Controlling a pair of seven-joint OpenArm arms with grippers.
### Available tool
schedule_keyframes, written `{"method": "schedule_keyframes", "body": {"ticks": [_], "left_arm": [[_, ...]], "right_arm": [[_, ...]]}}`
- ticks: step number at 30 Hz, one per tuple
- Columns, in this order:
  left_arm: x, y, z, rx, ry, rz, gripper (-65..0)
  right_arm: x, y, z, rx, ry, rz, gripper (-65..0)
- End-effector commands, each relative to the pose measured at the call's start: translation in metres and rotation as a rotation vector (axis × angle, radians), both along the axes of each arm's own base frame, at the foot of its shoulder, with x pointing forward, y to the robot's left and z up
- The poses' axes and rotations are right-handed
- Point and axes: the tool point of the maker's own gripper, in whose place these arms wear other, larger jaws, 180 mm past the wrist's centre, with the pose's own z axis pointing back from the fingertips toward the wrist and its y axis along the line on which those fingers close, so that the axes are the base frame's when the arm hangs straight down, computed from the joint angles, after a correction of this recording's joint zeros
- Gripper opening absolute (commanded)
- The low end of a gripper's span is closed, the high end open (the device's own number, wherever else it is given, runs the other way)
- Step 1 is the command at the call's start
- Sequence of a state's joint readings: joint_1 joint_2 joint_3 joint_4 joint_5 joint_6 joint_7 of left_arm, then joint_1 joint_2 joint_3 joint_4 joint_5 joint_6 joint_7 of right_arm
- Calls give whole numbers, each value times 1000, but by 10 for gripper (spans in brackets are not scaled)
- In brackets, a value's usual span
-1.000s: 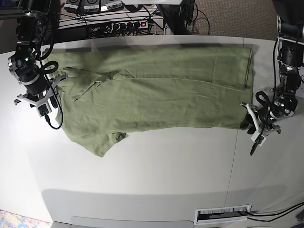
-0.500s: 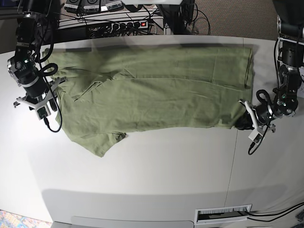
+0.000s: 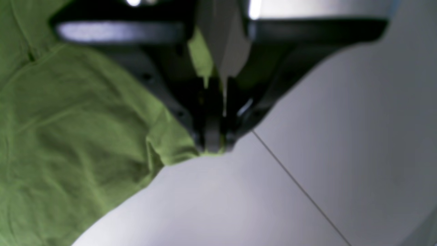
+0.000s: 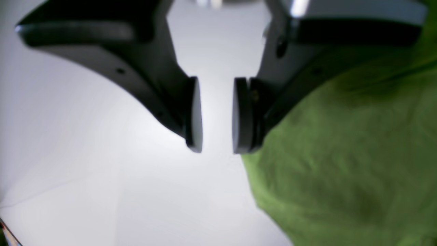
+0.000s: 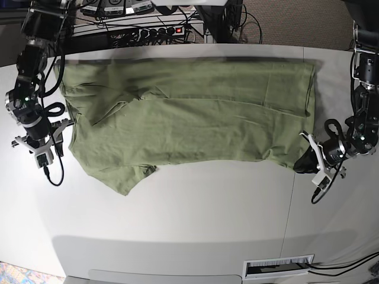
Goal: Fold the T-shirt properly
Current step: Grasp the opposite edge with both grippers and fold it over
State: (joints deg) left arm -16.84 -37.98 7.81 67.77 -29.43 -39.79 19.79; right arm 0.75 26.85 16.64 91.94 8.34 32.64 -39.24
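Observation:
The olive-green T-shirt [image 5: 189, 112] lies spread across the white table, folded lengthwise, with one sleeve at the front left [image 5: 121, 177]. My left gripper [image 5: 305, 163] is shut on the shirt's front right hem corner. In the left wrist view the fingers [image 3: 213, 143] pinch green cloth [image 3: 68, 136] well above the table. My right gripper [image 5: 52, 147] is beside the shirt's left edge. In the right wrist view it [image 4: 216, 116] is open by a narrow gap with nothing in it, and the shirt [image 4: 341, 164] lies well below the fingers.
A power strip and cables [image 5: 160, 29] lie behind the table's back edge. A thin seam [image 5: 290, 201] runs across the tabletop at the right. A vent slot [image 5: 278, 267] sits at the front edge. A cable loops [image 5: 56, 174] below my right gripper.
My right gripper has moved left and forward, off the shirt's left edge. My left gripper has shifted slightly forward, drawing the hem corner with it.

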Motion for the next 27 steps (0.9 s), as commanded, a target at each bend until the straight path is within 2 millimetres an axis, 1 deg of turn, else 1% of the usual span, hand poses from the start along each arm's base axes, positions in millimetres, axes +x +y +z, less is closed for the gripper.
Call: {"method": "schedule_keyframes", "body": {"ticks": [1,3,4,7,9,12,15,18,21,23,27], "left_arm": [[11,4,22,-12,-59,0,-650],[10,5,20,-4,-49,0,-650],[9,6,19,-1,-45,1,-650],[9,6,19,0,-44,1,-650],[9,7,19,2,-43,1,-650],[9,15,21,23,-43,6,-650],[7,31,24,57,-44,16,-650],[6,47,29,95,-44,27,-650],[5,60,33,120,-44,36,-650],[5,63,35,120,-46,40,-650],[5,60,35,104,-46,40,-650]], "right_arm": [[15,-2,20,2,-65,12,-473],[25,2,17,15,-56,20,-438],[30,5,16,20,-52,29,-430],[47,17,12,17,-28,61,-430],[55,20,5,-7,7,71,-430],[64,20,-5,-9,44,73,-430],[72,15,-11,8,68,54,-428],[77,7,-14,21,83,29,-428],[81,5,-12,29,77,22,-428],[84,4,-9,31,68,23,-427],[88,6,-9,52,44,28,-427]]}}
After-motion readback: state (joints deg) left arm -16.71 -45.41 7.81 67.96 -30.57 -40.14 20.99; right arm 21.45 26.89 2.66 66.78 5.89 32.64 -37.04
